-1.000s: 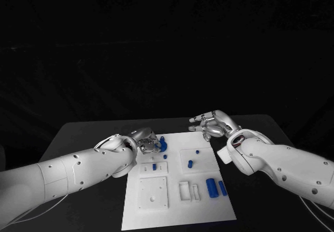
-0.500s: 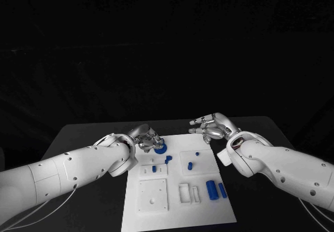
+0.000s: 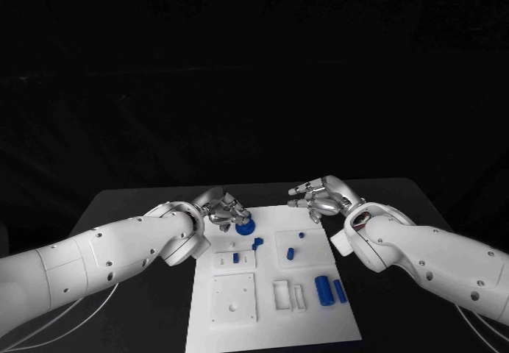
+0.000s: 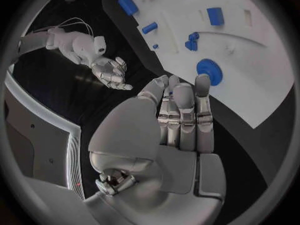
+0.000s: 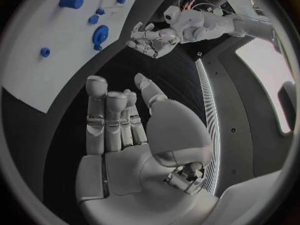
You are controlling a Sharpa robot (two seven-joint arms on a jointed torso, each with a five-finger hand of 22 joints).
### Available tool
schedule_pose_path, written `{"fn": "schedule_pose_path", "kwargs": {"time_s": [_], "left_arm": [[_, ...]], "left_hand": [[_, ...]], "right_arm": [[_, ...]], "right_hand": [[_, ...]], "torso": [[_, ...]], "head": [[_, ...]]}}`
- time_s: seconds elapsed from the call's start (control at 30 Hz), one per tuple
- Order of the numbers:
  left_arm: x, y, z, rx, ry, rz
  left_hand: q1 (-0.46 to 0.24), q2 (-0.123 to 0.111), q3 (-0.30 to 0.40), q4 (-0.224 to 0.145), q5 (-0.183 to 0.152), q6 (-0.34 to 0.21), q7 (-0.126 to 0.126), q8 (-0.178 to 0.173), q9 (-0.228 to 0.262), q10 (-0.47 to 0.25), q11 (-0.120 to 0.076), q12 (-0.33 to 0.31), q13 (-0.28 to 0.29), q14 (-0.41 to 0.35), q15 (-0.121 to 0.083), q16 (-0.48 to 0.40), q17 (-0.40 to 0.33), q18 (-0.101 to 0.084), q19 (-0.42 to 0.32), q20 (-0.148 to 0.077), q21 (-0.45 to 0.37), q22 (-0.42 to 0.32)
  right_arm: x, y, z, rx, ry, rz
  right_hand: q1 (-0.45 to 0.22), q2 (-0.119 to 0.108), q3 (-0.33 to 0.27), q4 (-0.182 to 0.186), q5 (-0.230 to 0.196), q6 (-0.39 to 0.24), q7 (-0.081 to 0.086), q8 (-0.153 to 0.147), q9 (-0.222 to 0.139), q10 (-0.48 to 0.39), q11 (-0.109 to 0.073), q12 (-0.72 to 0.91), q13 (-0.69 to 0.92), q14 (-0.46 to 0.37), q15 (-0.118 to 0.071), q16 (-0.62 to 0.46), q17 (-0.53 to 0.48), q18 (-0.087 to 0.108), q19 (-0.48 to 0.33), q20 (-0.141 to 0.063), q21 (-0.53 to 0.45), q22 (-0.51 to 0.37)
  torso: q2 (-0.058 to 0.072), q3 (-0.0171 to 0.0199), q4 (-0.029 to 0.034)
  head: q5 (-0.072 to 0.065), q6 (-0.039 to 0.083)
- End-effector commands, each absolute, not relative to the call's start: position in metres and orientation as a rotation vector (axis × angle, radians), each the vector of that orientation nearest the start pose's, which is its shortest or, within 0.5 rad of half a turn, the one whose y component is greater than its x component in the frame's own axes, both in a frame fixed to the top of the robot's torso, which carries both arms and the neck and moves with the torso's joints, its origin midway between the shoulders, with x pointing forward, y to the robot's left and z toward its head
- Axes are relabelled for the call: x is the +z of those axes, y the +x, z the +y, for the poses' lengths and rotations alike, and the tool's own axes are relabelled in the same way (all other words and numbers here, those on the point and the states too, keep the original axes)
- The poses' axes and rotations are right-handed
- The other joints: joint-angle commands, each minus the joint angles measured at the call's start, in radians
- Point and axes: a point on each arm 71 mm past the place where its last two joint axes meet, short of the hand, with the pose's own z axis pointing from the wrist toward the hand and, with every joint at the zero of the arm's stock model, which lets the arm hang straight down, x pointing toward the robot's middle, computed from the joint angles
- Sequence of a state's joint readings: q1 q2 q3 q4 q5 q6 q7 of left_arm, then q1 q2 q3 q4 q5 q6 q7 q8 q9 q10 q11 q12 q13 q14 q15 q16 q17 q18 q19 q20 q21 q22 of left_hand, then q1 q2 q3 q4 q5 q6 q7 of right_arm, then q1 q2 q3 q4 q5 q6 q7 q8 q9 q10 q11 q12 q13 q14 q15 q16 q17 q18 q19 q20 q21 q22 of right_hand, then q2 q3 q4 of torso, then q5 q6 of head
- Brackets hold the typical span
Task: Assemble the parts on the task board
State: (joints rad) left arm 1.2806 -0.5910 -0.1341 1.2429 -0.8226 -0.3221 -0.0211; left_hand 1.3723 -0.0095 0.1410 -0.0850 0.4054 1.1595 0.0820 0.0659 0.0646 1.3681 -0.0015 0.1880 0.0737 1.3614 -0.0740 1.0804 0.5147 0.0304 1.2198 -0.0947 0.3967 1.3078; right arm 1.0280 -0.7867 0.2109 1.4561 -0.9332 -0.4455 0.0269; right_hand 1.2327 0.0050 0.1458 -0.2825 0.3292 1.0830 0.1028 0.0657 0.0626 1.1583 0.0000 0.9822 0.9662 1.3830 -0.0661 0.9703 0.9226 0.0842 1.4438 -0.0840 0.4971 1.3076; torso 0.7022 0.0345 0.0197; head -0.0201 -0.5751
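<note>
The white task board (image 3: 318, 316) lies in the middle of the table. A round blue part (image 3: 245, 227) sits near its far left corner, also seen as a blue disc (image 4: 209, 71) past my left hand's fingertips. My left hand (image 3: 221, 208) hovers just behind that corner, holding nothing, fingers curled. My right hand (image 3: 324, 197) floats over the board's far right edge, fingers spread and empty (image 5: 125, 130). Small blue parts (image 3: 290, 252) stand in the board's middle, and two longer blue pieces (image 3: 324, 288) lie at its right side.
The black table (image 3: 127, 206) reaches out on both sides of the board. White recessed blocks (image 3: 233, 294) occupy the board's near left. In the right wrist view my left hand (image 5: 150, 37) hangs beyond the board (image 5: 37, 80) with its blue disc (image 5: 100, 35).
My left hand has risen a little by the round blue part, which rests on the board. My right hand drifted slightly left.
</note>
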Motion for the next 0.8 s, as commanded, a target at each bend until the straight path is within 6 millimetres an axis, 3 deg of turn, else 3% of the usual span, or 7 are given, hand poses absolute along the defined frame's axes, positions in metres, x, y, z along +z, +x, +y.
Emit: {"fn": "schedule_pose_path", "kwargs": {"time_s": [0.03,0.17,0.27,0.6,0.8], "left_arm": [[-0.194,0.537,0.152,-0.923,-0.288,1.786],[-0.193,0.538,0.152,-0.91,-0.27,1.775],[-0.192,0.539,0.154,-0.899,-0.269,1.758],[-0.187,0.54,0.166,-0.912,-0.366,1.685],[-0.184,0.54,0.171,-0.929,-0.413,1.644]], "left_hand": [[0.011,-0.009,0.0,-0.013,0.002,0.014,0.002,-0.002,-0.001,-0.007,0.001,-0.003,-0.002,-0.007,0.001,-0.004,-0.003,0.018,-0.009,0.001,0.004,0.021],[0.006,-0.014,-0.003,-0.014,-0.012,-0.003,0.006,-0.004,-0.002,-0.009,0.002,-0.006,-0.003,-0.007,0.002,-0.009,-0.006,0.017,-0.011,0.002,0.003,0.02],[0.002,-0.016,-0.007,-0.012,-0.034,-0.012,0.008,-0.003,-0.001,-0.008,0.002,-0.008,-0.003,-0.005,0.002,-0.012,-0.008,0.017,-0.01,0.002,0.002,0.018],[0.004,-0.025,-0.002,-0.017,-0.028,-0.021,0.012,-0.003,-0.001,-0.01,0.005,-0.022,-0.004,-0.002,0.004,-0.065,-0.03,0.016,-0.01,0.004,-0.032,0.014],[0.003,-0.026,0.001,-0.018,-0.026,-0.022,0.012,-0.003,-0.001,-0.01,0.006,-0.025,-0.004,-0.001,0.004,-0.071,-0.029,0.016,-0.006,0.004,-0.041,0.015]], "right_arm": [[-0.184,0.502,-0.199,0.918,0.36,1.612],[-0.186,0.502,-0.189,0.864,0.248,1.65],[-0.187,0.503,-0.176,0.799,0.103,1.677],[-0.184,0.515,-0.133,0.603,-0.31,1.683],[-0.191,0.52,-0.113,0.547,-0.482,1.675]], "right_hand": [[0.006,-0.01,0.033,-0.001,-0.001,0.014,-0.002,-0.005,-0.001,0.01,-0.006,0.009,0.008,0.008,-0.005,0.009,0.005,0.015,0.003,-0.004,0.014,0.053],[-0.004,-0.019,0.06,0.002,-0.01,0.039,-0.01,-0.005,0.0,0.033,-0.011,0.037,0.035,0.018,-0.008,0.031,0.027,0.011,0.011,-0.007,0.057,0.06],[-0.005,-0.024,0.073,0.002,-0.031,0.053,-0.016,-0.004,0.001,0.043,-0.014,0.048,0.048,0.021,-0.011,0.042,0.039,0.008,0.011,-0.01,0.078,0.062],[0.021,-0.05,0.159,0.001,-0.116,0.073,-0.018,-0.004,0.0,0.05,-0.014,0.051,0.062,0.024,-0.012,0.048,0.055,-0.002,0.003,-0.014,0.115,0.066],[0.035,-0.064,0.236,0.0,-0.139,0.069,-0.028,-0.004,0.0,0.051,-0.023,0.049,0.067,0.026,-0.014,0.046,0.057,-0.002,-0.005,-0.014,0.127,0.066]], "torso": [[0.0,-0.001,0.0003],[0.0,0.0007,0.0017],[0.0,-0.0008,0.0024],[0.003,-0.0033,0.0051],[0.005,-0.0069,0.0125]], "head": [[0.002,0.001],[0.001,0.001],[0.004,0.001],[0.015,0.0],[0.019,-0.004]]}}
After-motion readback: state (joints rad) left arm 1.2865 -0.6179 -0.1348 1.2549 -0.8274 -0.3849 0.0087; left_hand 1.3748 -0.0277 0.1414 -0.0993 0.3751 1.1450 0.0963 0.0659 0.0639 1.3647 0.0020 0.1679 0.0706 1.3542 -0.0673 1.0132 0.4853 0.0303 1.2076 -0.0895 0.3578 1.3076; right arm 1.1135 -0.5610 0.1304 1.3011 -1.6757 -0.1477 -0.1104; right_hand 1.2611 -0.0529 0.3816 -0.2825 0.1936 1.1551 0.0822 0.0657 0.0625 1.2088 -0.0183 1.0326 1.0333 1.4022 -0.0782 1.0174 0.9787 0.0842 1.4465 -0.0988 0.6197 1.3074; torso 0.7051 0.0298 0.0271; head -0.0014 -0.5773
